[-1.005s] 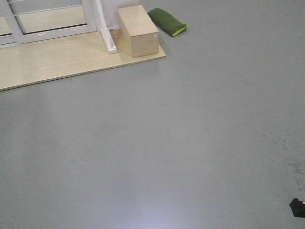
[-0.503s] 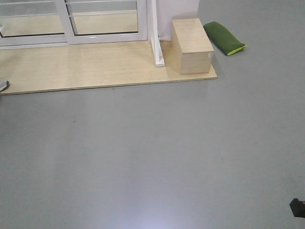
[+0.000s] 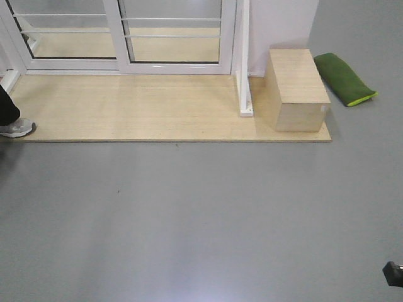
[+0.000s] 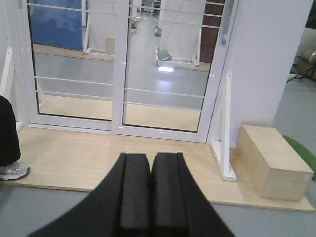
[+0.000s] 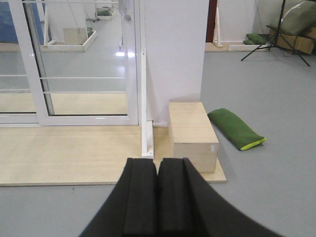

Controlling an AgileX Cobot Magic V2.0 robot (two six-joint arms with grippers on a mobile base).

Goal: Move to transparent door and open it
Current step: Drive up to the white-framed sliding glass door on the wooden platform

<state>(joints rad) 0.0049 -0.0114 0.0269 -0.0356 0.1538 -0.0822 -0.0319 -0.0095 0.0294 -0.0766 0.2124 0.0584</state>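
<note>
The transparent door [image 3: 173,31] is the right-hand glass panel in a white frame with thin horizontal bars, at the back of a pale wooden platform [image 3: 126,113]. In the left wrist view the door [image 4: 165,74] has a curved silver handle [image 4: 225,27] on its right stile. The right wrist view shows the same door [image 5: 84,59] and handle [image 5: 125,11] at upper left. My left gripper [image 4: 150,157] and right gripper [image 5: 157,160] are both shut with nothing between the pads. They hang over grey floor, well short of the door.
Left of the door stands a similar barred glass panel [image 3: 66,34]. A white bracket post [image 3: 244,63], a wooden box [image 3: 296,88] and a green cushion [image 3: 345,78] lie right of the door, before a white wall panel [image 3: 280,22]. A person's shoe [image 3: 16,128] rests on the platform's left end.
The front view has swung left: the door, platform, box and cushion have shifted right and down in the picture, and more of the glass panels shows. A shoe has come into view at left.
</note>
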